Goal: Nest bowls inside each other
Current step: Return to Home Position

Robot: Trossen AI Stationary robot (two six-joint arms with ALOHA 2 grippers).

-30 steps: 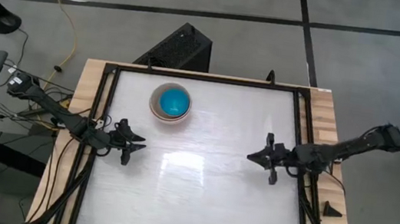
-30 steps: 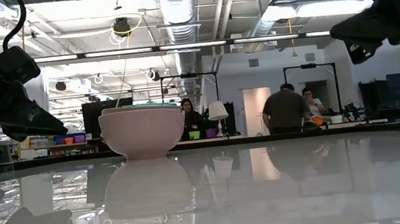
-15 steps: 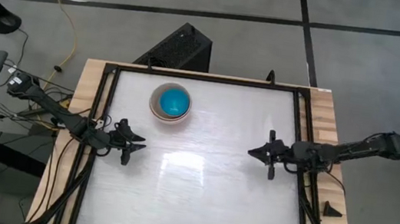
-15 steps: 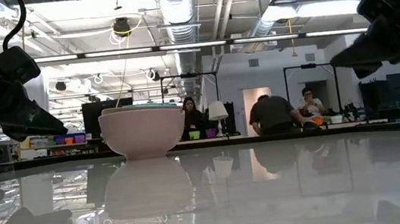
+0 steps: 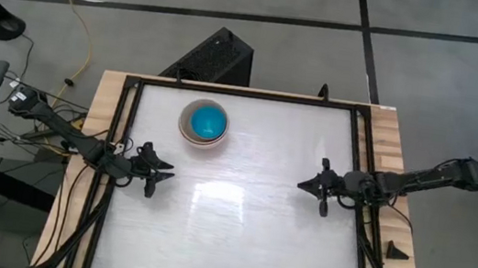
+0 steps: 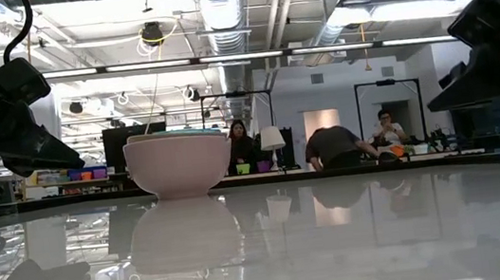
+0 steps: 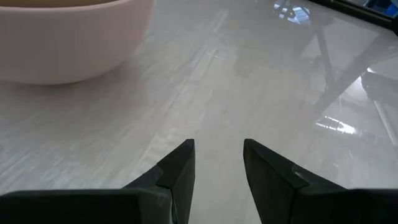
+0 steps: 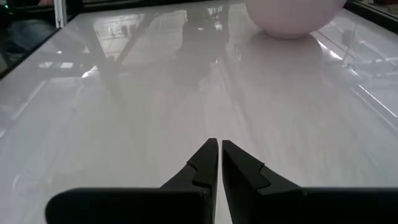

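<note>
The bowls stand as one nested stack point(image 5: 204, 122) on the white table, toward its far edge and left of centre. A pale pink-white bowl point(image 6: 179, 163) is outermost and rests on its base; a blue bowl point(image 5: 208, 121) sits innermost. The stack also shows in the left wrist view point(image 7: 62, 37) and the right wrist view point(image 8: 292, 15). My left gripper point(image 5: 167, 177) hovers open by the table's left edge, nearer than the stack, with nothing between its fingers point(image 7: 219, 144). My right gripper point(image 5: 300, 186) hovers shut by the right edge point(image 8: 220, 143), far from the stack.
Black frame rails point(image 5: 118, 137) run along the table's sides. A black box point(image 5: 215, 57) lies on the floor beyond the far edge, and a small black wedge point(image 5: 396, 252) sits on the right wooden border. People point(image 6: 337, 146) stand in the room behind.
My right gripper has sunk toward the table and drawn back a little toward the right edge, staying shut. The bowl stack has not moved.
</note>
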